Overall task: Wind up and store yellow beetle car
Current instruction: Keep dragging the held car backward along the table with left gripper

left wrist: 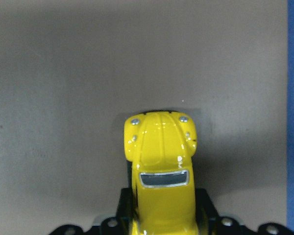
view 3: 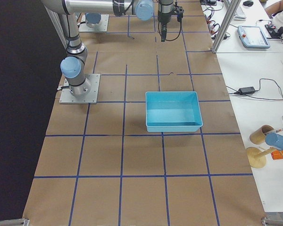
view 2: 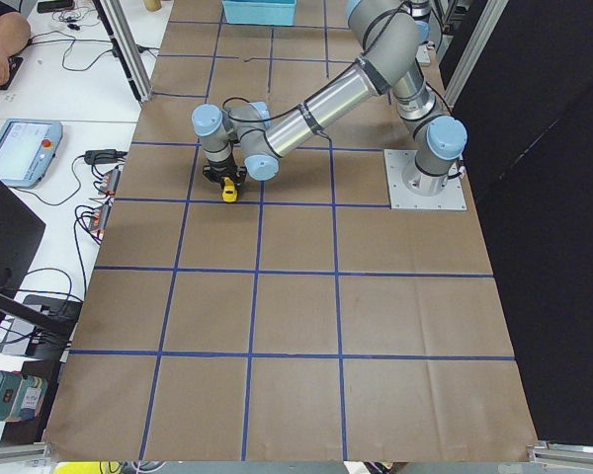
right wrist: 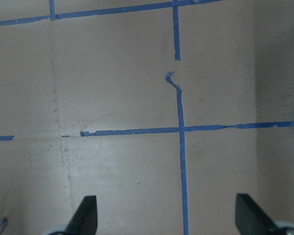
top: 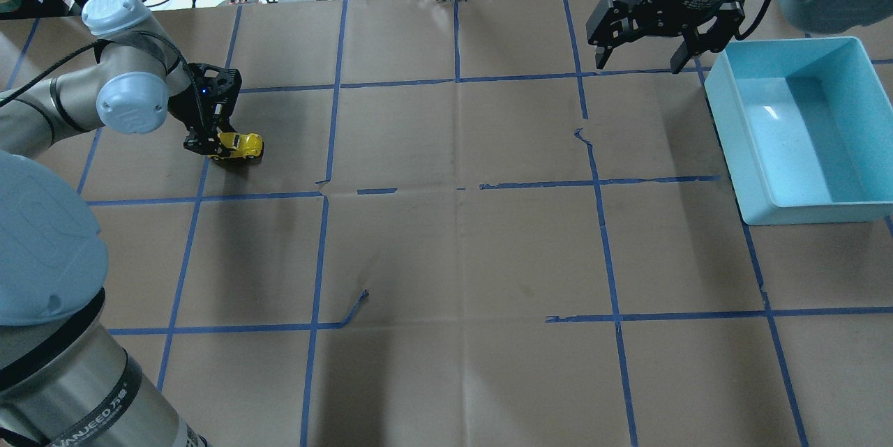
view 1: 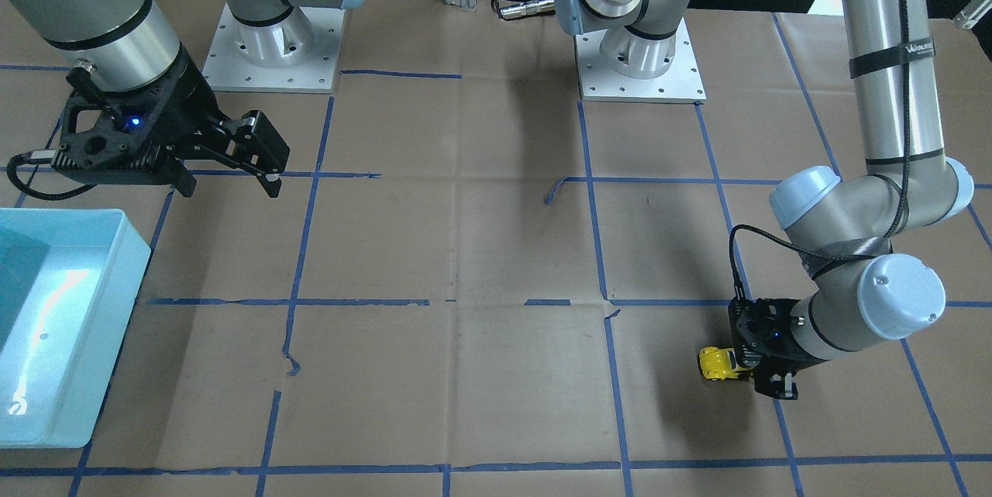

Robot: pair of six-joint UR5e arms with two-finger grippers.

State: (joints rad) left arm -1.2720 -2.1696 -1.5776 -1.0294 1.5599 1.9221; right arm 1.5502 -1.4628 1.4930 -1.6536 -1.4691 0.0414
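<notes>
The yellow beetle car is down at the brown paper-covered table on the robot's left side. It also shows in the front view, the left side view and the left wrist view. My left gripper is low over the table and shut on the car's rear half; the hood sticks out in front. My right gripper hangs open and empty above the table, beside the blue bin. Its fingertips show in the right wrist view.
The light blue bin stands open at the table's right end, also in the right side view. Blue tape lines grid the paper. The arm bases sit at the robot's edge. Cables and a pendant lie off the table.
</notes>
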